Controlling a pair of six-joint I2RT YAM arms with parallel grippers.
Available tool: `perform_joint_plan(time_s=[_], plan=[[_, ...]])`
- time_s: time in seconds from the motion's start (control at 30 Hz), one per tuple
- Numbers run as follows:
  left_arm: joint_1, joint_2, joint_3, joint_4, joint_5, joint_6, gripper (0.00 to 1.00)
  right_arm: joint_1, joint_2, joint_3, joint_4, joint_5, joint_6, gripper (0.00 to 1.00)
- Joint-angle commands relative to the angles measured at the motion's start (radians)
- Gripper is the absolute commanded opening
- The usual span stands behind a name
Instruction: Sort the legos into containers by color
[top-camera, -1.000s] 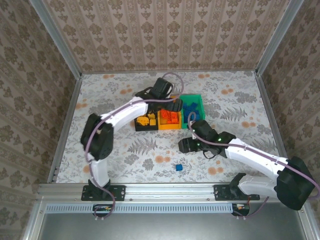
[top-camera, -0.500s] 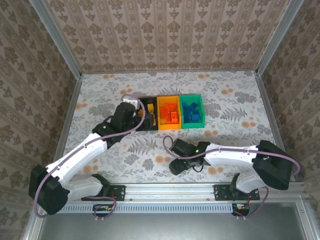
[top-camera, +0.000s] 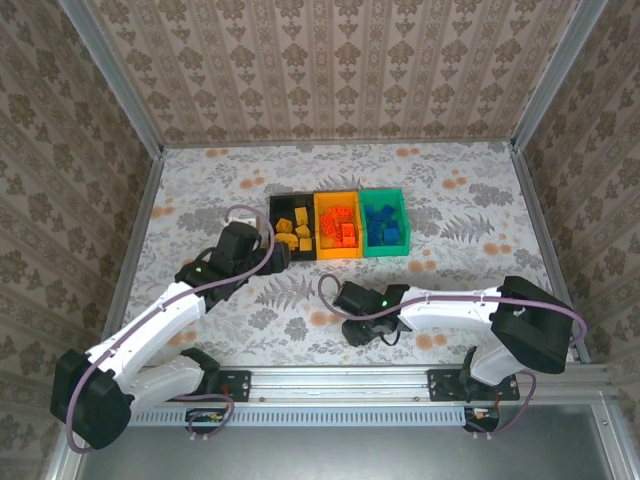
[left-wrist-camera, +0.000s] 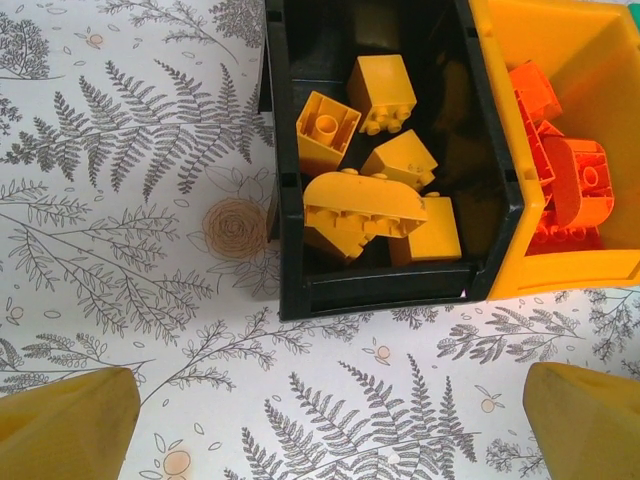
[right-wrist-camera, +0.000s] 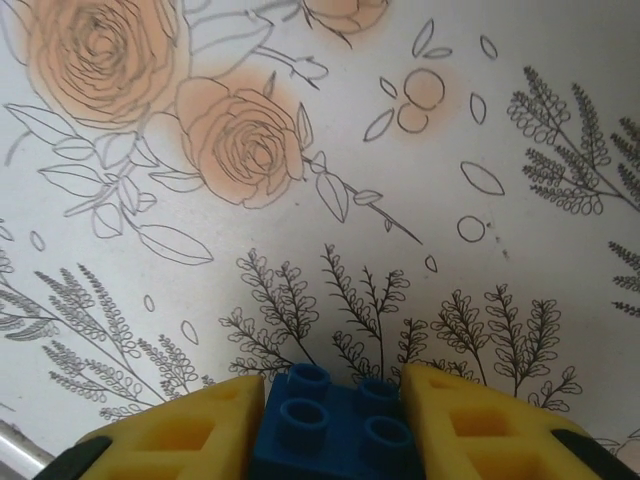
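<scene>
**A:** What is the left gripper (top-camera: 272, 257) doing?

**B:** It hangs just in front of the bin row (top-camera: 337, 257), at the black bin (left-wrist-camera: 285, 200). Its fingers are spread wide with nothing between them.

**A:** And the row itself?

**B:** Yellow bricks (left-wrist-camera: 360, 205) lie in the black bin. Orange-red bricks (top-camera: 340, 228) lie in the middle yellow-orange bin (left-wrist-camera: 560, 272), and blue bricks (top-camera: 385, 226) in the green bin (top-camera: 385, 251) at the right end.

**A:** The right gripper (top-camera: 358, 329)?

**B:** It is well in front of the row, low over the table (right-wrist-camera: 450, 150). Its jaws are drawn in to the width of one blue brick (right-wrist-camera: 330, 440), with a finger against each side.

**A:** Which step is that?

**B:** Picking up what looks like the only brick outside the row, I'd say. Next it needs lifting and carrying to the row's right end. It should be released over the green bin, clear of the yellow-orange bin's wall.
</scene>
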Motion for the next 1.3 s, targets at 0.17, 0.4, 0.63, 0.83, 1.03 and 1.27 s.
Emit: perform_joint_plan(time_s=[0.17, 0.4, 0.63, 0.83, 1.03, 1.27], plan=[[0.006, -0.040, -0.030, 0.003, -0.004, -0.023, 1.00, -0.124, -0.191, 0.112, -0.096, 0.083, -0.062, 0.29], [0.005, -0.065, -0.055, 0.018, 0.008, -0.038, 1.00, -0.435, -0.153, 0.253, 0.000, 0.130, -0.081, 0.30], [0.005, -0.090, -0.063, 0.007, 0.015, -0.036, 1.00, -0.596, 0.136, 0.448, 0.068, 0.152, -0.031, 0.36], [0.006, -0.126, -0.072, -0.001, 0.008, -0.029, 1.00, -0.646, 0.272, 0.571, 0.056, 0.189, -0.003, 0.42], [0.007, -0.147, -0.067, -0.007, -0.015, -0.014, 1.00, -0.651, 0.269, 0.616, 0.063, 0.192, -0.003, 0.70], [0.007, -0.152, -0.060, 0.079, -0.046, 0.053, 1.00, -0.649, 0.057, 0.445, 0.191, 0.203, 0.017, 0.86]])
